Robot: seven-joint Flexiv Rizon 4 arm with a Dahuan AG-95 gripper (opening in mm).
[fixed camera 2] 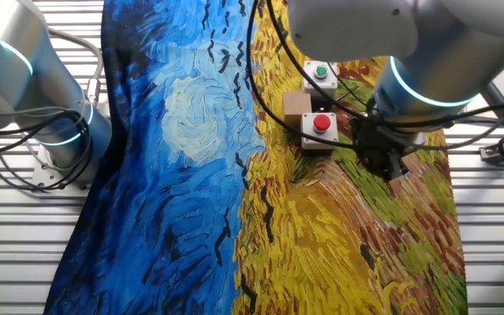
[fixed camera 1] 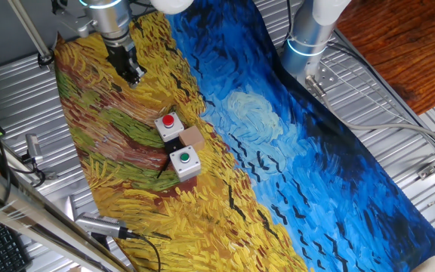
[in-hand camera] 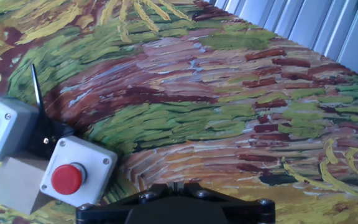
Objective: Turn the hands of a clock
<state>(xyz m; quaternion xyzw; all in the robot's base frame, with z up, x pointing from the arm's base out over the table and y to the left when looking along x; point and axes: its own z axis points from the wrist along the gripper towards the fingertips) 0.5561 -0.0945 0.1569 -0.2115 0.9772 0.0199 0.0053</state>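
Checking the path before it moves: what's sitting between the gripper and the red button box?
Nothing: in one fixed view, only bare painted cloth separates the gripper from the red button box. The hand view agrees.

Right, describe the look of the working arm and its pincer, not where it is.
The arm is pale grey, rounded and glossy, with a glowing cyan ring at the wrist joint. Below it sits a metallic silver cylinder, then a black pincer. Thin black cables run beside it.
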